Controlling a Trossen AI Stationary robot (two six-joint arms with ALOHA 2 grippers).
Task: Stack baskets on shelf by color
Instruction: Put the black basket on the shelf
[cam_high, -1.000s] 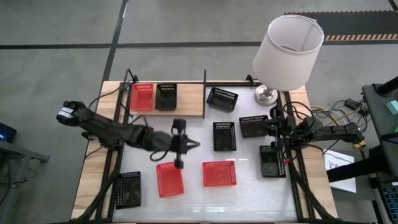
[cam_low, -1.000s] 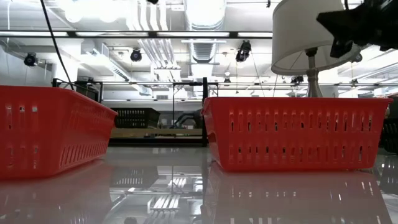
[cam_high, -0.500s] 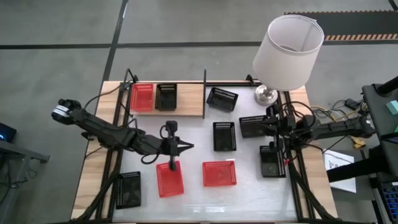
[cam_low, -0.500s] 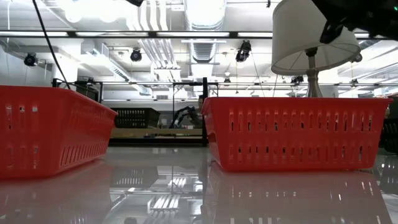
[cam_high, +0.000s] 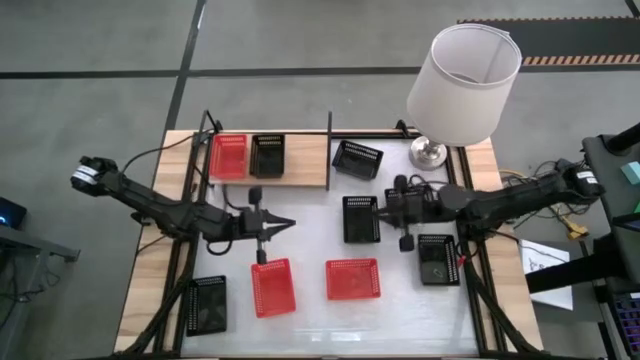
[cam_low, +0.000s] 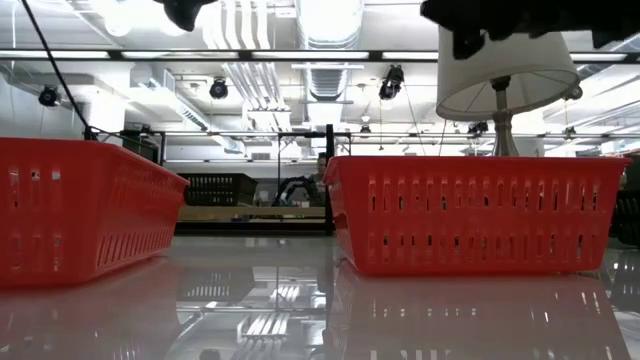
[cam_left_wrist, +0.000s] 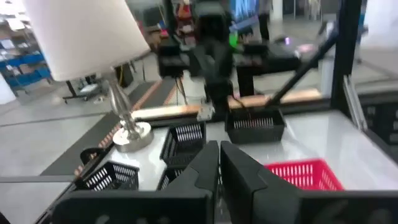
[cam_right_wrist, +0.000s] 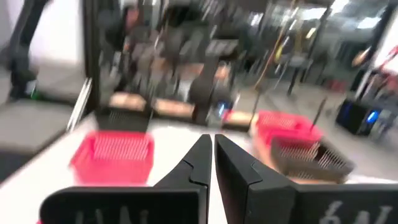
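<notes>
Hovering over the white table with its fingers pressed together on nothing, the left gripper points toward the table's middle, just above the near-left red basket; in its wrist view the closed fingers meet tip to tip. Across the table the right gripper, likewise closed and empty, faces the left one and sits just beside a black basket at the table's centre; its fingers also touch in its own view. A second red basket lies just beside the first on the near part of the table, and both fill the foreground of the low view. On the shelf at the far left, a third red basket sits beside a black one, touching or nearly so, left of the upright divider. Another black basket lies tilted just off the shelf's right end, near the lamp. Further black baskets lie under the right arm, at the right edge, and at the near-left corner.
</notes>
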